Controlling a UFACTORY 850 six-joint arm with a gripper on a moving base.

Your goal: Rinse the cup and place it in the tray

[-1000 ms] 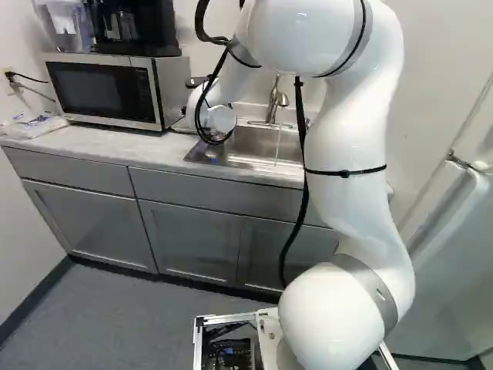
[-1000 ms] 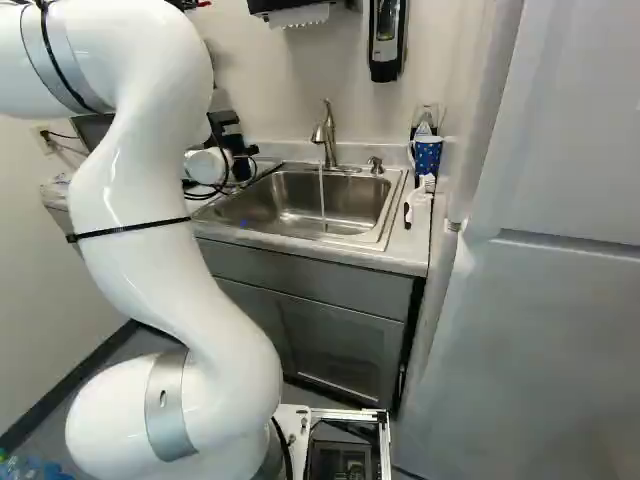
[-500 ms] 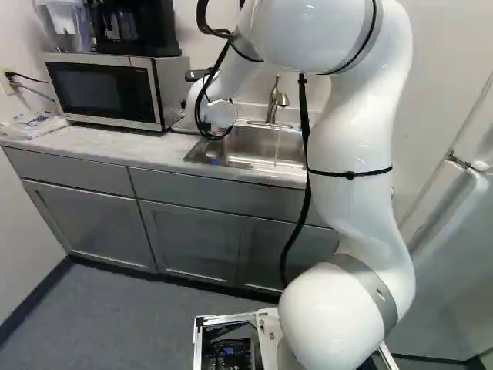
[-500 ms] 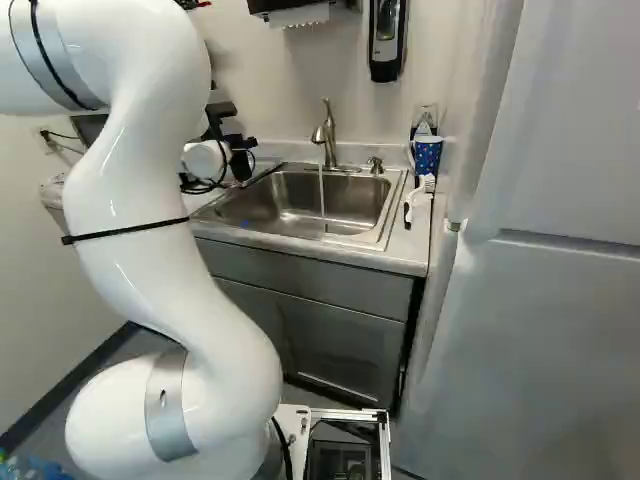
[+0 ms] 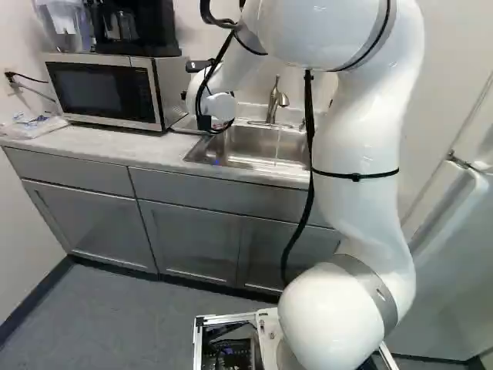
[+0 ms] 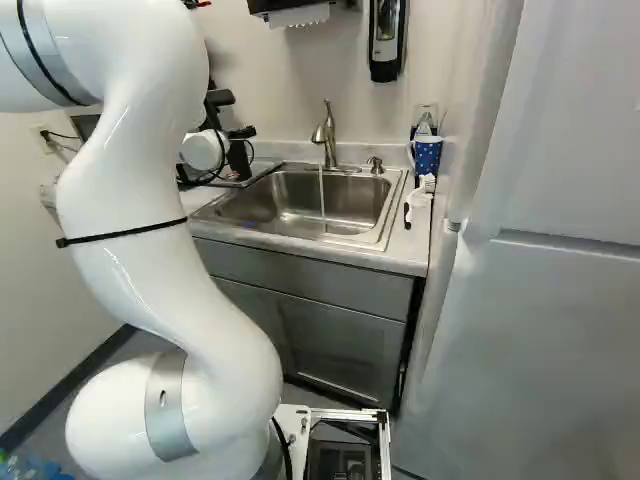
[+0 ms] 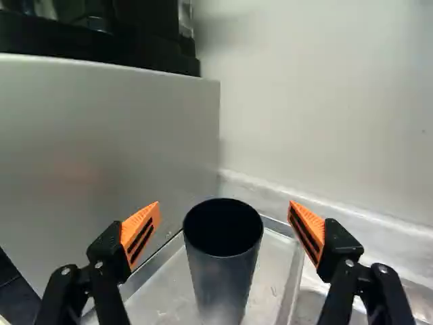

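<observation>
The gripper stands apart, likely for side clearance; at its twelve o'clock, the dark cup sits upright in the tray.

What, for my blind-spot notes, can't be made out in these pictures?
Cup, inner bottom: lost in darkness, wrist view.
Cup's foot: blurred at the picture's edge, wrist view.
Tray, near end: cut off by the edge, wrist view.
Microwave: mostly behind the arm, right base view.
</observation>
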